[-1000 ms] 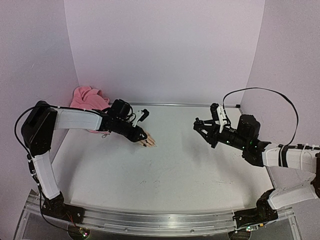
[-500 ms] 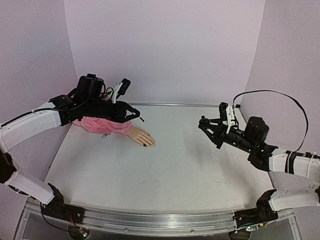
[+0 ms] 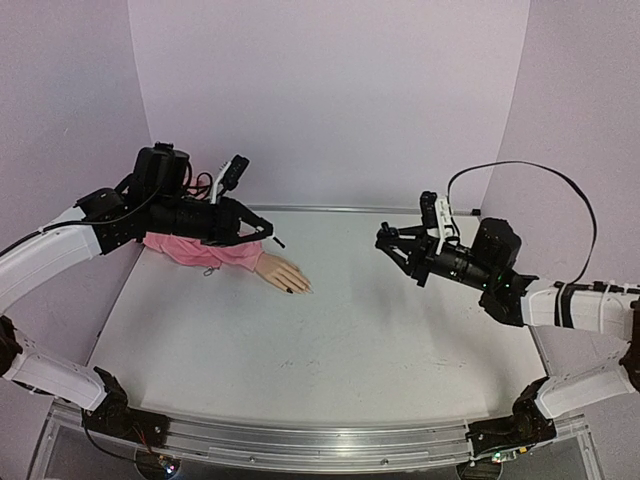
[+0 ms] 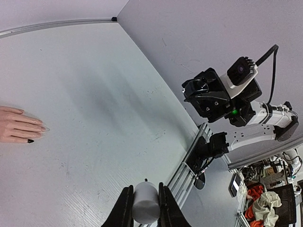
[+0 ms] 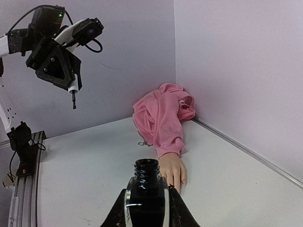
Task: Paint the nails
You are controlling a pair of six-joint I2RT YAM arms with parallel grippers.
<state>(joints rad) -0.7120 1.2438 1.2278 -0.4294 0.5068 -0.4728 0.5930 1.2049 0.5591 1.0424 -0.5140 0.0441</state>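
Note:
The beige mannequin hand (image 3: pixel 283 275) lies palm down on the white table, its pink sleeve (image 3: pixel 200 248) running back to the left corner. In the left wrist view the hand (image 4: pixel 19 130) shows one dark-painted nail (image 4: pixel 30 140) and pale nails (image 4: pixel 45 128) beside it. My left gripper (image 3: pixel 264 232) hovers above and left of the hand, shut on the white brush cap (image 4: pixel 145 205), with the dark brush (image 5: pixel 74 100) pointing down. My right gripper (image 3: pixel 388 245) is held in the air at the right, shut on the open black polish bottle (image 5: pixel 147 189), which is upright and faces the hand (image 5: pixel 173 170).
Lilac walls close the table at the back and on both sides. An aluminium rail (image 3: pixel 320 440) runs along the near edge where the arm bases stand. A black cable (image 3: pixel 520 180) loops above the right arm.
My left gripper has lifted off the mannequin hand and pulled up and back to the left with the brush. My right gripper has drifted a little left with the bottle.

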